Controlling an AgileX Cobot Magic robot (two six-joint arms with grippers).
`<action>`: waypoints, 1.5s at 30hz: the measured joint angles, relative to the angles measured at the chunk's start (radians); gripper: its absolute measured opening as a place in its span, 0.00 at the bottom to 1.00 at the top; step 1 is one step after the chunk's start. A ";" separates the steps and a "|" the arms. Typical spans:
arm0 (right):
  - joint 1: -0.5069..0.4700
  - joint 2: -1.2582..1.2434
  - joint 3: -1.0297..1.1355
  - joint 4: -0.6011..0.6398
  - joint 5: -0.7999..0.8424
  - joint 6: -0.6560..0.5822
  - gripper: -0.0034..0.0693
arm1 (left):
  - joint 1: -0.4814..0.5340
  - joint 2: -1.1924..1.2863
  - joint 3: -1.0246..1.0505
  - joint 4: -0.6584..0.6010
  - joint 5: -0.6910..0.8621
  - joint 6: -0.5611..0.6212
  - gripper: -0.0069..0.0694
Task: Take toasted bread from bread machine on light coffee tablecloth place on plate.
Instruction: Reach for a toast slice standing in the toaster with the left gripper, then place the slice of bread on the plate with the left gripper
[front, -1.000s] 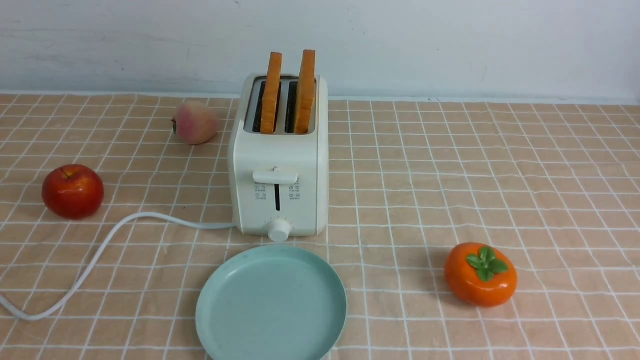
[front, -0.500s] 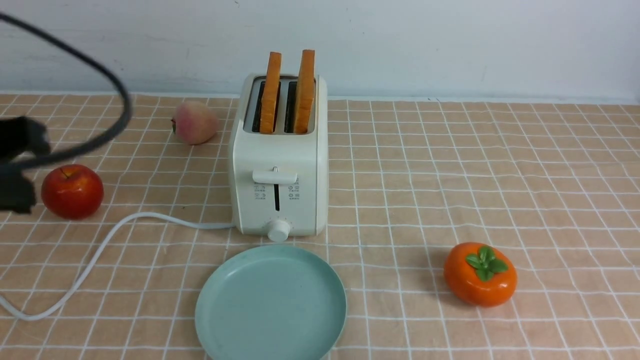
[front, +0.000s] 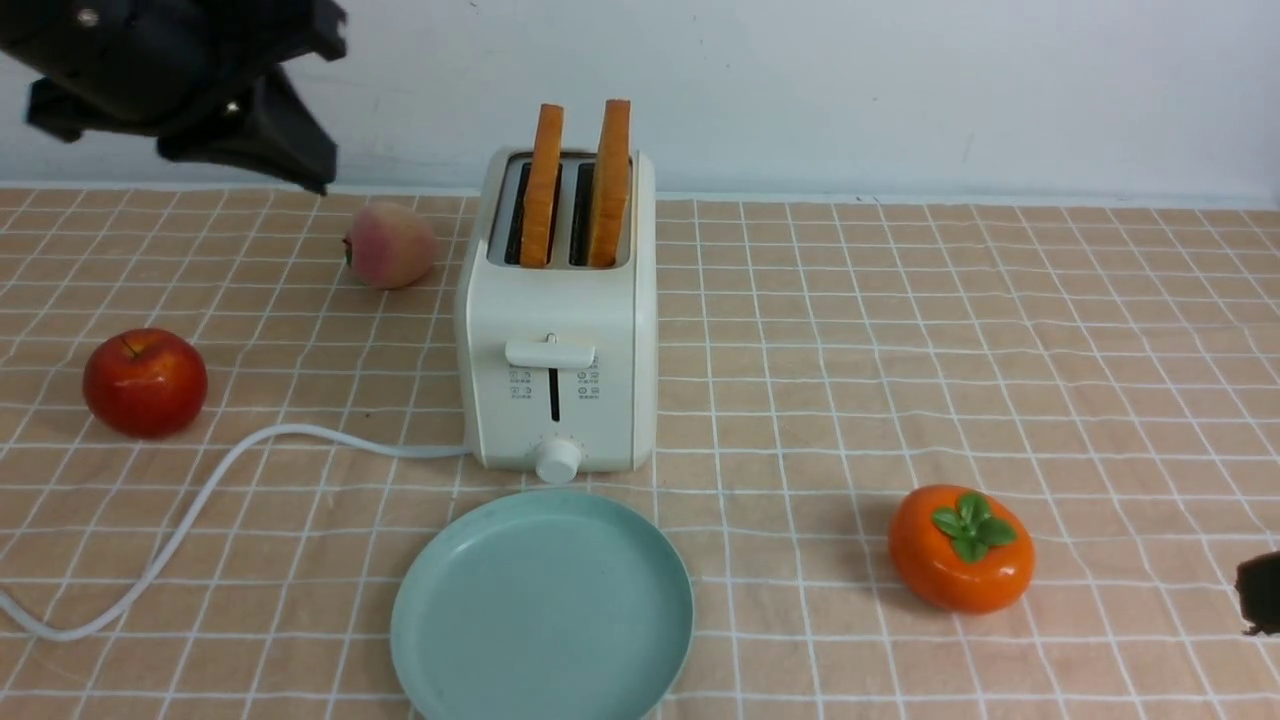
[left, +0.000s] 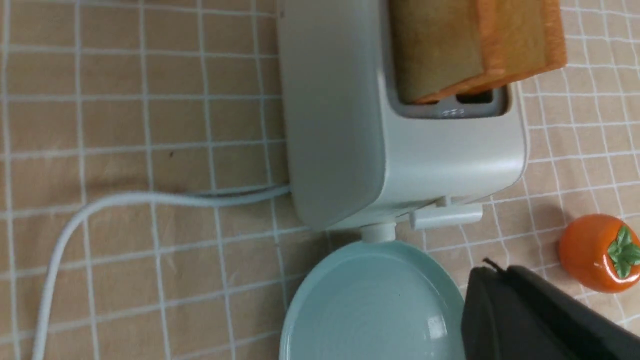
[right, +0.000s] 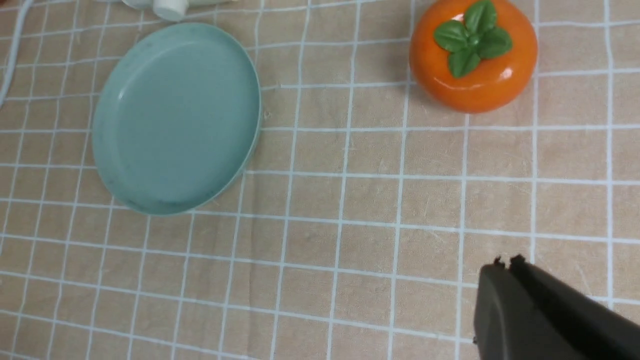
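Note:
Two slices of toasted bread (front: 545, 180) (front: 612, 180) stand upright in the slots of the cream-white bread machine (front: 558, 380) on the light coffee tablecloth (front: 900, 330). The mint-green plate (front: 430, 620) lies empty just in front of it. My left gripper (front: 310, 170) is shut and empty, high up to the left of the bread machine; in the left wrist view (left: 487, 267) it hovers over the plate's rim (left: 300, 320), with the bread (left: 435, 50) visible. My right gripper (right: 506, 262) is shut and empty over bare cloth, barely showing at the front view's right edge (front: 1262, 595).
A red apple (front: 145, 382) and a pink peach (front: 390, 245) sit left of the bread machine. Its white cord (front: 200, 500) curves off to the left front. An orange persimmon (front: 960, 548) sits at the right front, close to my right gripper.
My left arm has swung up from the left edge to high up left of the bread machine. My right gripper has just entered at the right edge. Bread and plate have not moved.

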 joint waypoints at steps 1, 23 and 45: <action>0.000 0.000 0.000 0.001 0.000 -0.001 0.05 | -0.020 0.011 -0.003 -0.001 -0.023 0.020 0.07; 0.000 0.000 0.000 0.071 0.000 -0.002 0.07 | -0.196 0.325 -0.005 0.180 -0.532 -0.040 0.75; 0.000 0.000 0.000 0.064 -0.032 -0.072 0.09 | -0.195 -0.112 0.000 0.185 -0.204 -0.048 0.22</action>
